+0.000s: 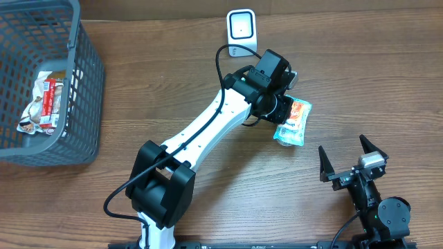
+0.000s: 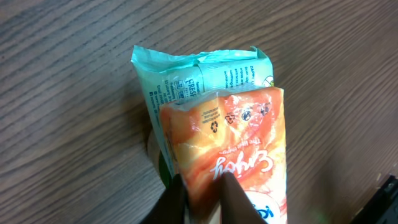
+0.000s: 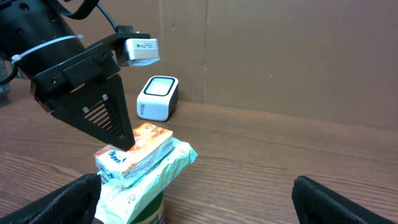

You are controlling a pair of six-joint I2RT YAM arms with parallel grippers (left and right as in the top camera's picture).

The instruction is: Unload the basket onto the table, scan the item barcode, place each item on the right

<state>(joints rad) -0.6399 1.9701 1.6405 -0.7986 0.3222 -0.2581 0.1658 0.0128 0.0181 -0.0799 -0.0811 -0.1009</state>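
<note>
The left gripper (image 2: 202, 180) has its jaws pressed in on the near edge of an orange packet (image 2: 236, 137), pinching only a thin strip of the wrapper. That packet lies flat on a teal packet (image 2: 199, 74), and the two rest on something round and green (image 3: 146, 211) I can't identify, on the bench (image 1: 173, 83) just in front of the white barcode scanner (image 1: 241, 28). Off to the side the right gripper (image 1: 342, 144) sits with jaws spread wide, holding nothing. My worry is the grip: so little slick film is caught that the packet could slip out or droop on the lift. The teal packet may drag along and tumble off. I see no barcode, so it may reach the scanner facing the wrong way.
</note>
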